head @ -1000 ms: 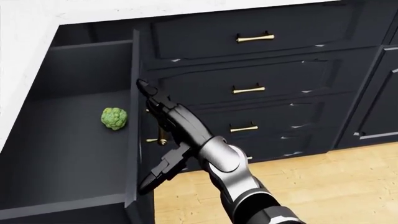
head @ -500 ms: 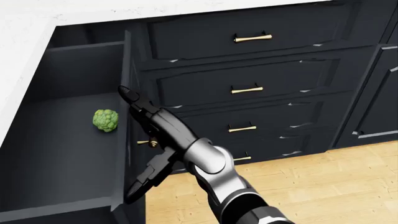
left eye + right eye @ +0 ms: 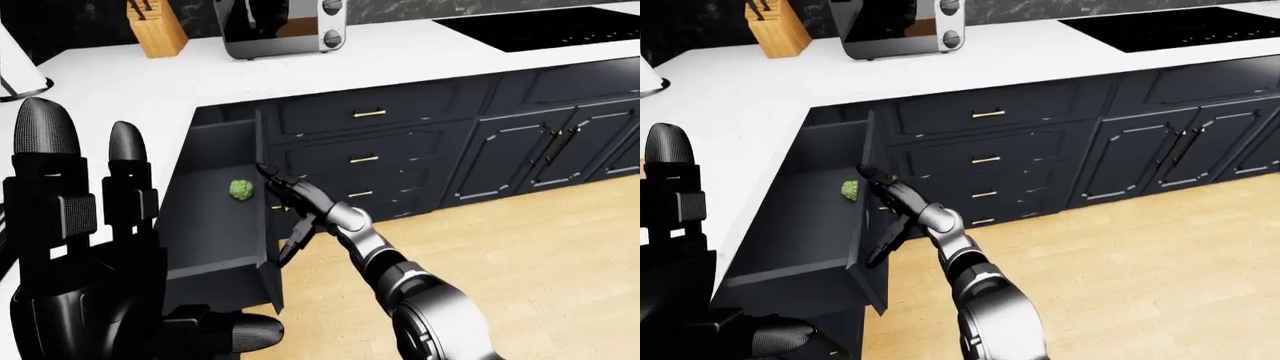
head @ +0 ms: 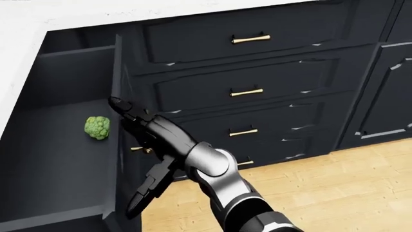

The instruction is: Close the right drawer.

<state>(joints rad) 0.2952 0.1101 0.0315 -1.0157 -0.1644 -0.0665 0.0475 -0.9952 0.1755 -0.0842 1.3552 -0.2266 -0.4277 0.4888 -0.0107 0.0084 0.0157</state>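
The open drawer (image 4: 51,164) reaches in from the left of the head view, dark grey inside, with its front panel (image 4: 120,77) seen edge-on. A green broccoli floret (image 4: 97,127) lies on the drawer floor close to that panel. My right hand (image 4: 133,153) is open, its fingers (image 4: 120,104) spread flat against the panel's outer face by a small brass handle (image 4: 137,149). My left hand (image 3: 90,247) is held up close to the camera at the left of the left-eye view, fingers spread and holding nothing.
To the right of the open drawer is a stack of shut dark drawers (image 4: 248,92) with brass handles, then cabinet doors (image 3: 540,150). On the white counter (image 3: 400,56) stand a knife block (image 3: 158,30), a toaster (image 3: 280,26) and a black cooktop (image 3: 540,26). The floor (image 4: 322,183) is wooden.
The whole head view has slid slightly left. My right hand, the drawer's front panel and the broccoli have moved further left than the neighbouring shut drawers.
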